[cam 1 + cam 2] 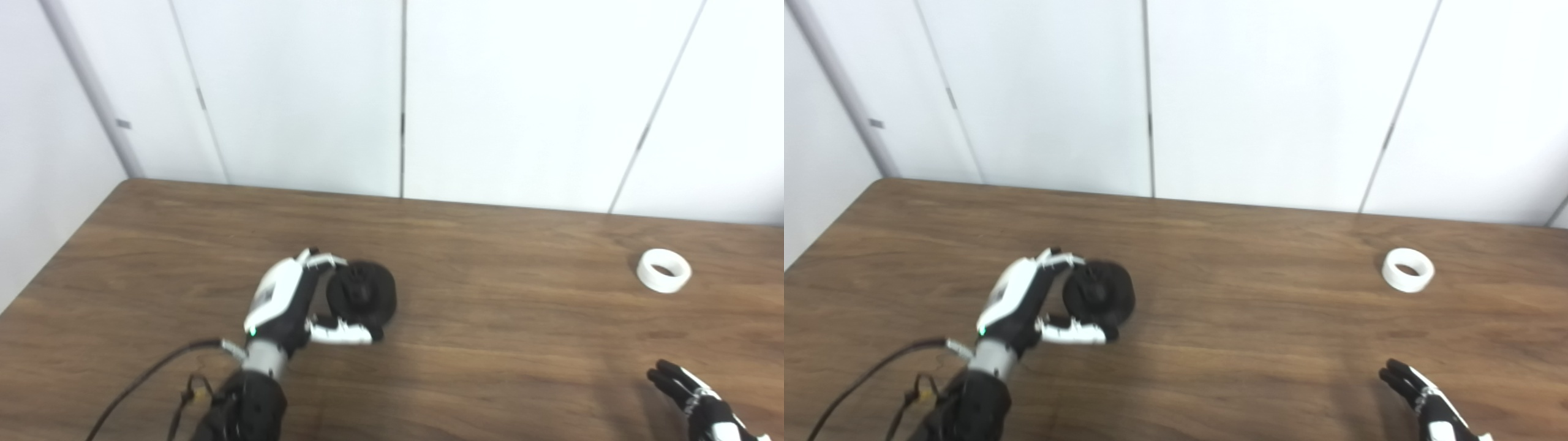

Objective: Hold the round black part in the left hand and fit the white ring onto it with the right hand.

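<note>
The round black part (362, 295) is held above the wooden table (490, 343) left of centre, tilted up. My left hand (294, 300) wraps it from the left, fingers over the top and thumb under the front, closed on it. The white ring (664, 270) lies flat at the far right of the table, alone. My right hand (698, 401) enters at the bottom right corner, well short of the ring, with fingers spread and nothing in them; most of it is cut off by the frame.
White wall panels (404, 98) stand right behind the table's far edge. The table's left edge (55, 257) runs diagonally near my left arm. A black cable (141, 380) trails from the left wrist.
</note>
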Robot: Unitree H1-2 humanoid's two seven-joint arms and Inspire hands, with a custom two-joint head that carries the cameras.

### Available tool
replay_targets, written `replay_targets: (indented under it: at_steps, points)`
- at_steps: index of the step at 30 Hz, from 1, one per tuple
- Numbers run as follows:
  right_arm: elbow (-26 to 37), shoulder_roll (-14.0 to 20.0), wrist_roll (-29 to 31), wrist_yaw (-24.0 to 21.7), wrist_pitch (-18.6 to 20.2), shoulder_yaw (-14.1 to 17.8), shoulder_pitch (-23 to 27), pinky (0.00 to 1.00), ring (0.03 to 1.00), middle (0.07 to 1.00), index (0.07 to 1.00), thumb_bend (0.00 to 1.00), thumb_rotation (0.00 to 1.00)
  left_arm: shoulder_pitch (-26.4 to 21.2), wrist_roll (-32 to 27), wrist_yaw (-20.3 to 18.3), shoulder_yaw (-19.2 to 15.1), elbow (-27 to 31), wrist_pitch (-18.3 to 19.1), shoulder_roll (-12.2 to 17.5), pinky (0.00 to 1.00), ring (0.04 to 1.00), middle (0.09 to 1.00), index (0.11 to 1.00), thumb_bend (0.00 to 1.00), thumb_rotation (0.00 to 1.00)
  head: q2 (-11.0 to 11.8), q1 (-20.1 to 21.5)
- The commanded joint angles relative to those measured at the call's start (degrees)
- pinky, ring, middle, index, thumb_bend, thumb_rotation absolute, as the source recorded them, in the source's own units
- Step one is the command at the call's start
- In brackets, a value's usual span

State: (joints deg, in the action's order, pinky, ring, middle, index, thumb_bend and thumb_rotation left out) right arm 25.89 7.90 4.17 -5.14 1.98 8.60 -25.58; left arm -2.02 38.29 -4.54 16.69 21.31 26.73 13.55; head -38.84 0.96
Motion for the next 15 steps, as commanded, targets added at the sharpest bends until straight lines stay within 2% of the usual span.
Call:
replay_targets:
  at_steps: [1, 7, 15]
  points:
    - [2.58, -0.19, -0.42, 0.60, -0.94, -0.21, 0.04, 1.00, 0.882, 0.812, 0.809, 0.54, 1.00, -0.47, 2.21, 0.18, 0.88, 2.64, -1.96, -0.37, 1.00, 0.949, 0.838, 0.485, 0.52, 0.06, -0.59, 0.77]
    - [4.47, -0.89, -2.14, 0.84, -0.61, -1.50, -0.47, 1.00, 0.877, 0.811, 0.808, 0.53, 1.00, 2.42, 4.57, -0.82, 3.89, 3.16, -4.92, -1.18, 1.00, 0.946, 0.847, 0.485, 0.52, 0.06, -3.98, 5.26]
    - [7.24, -2.42, -4.58, 2.16, 2.79, -3.36, -0.46, 1.00, 0.881, 0.820, 0.815, 0.57, 1.00, 6.90, 6.70, -2.87, 7.08, 3.37, -7.80, -1.53, 1.00, 0.943, 0.836, 0.485, 0.52, 0.06, -7.08, 7.75]
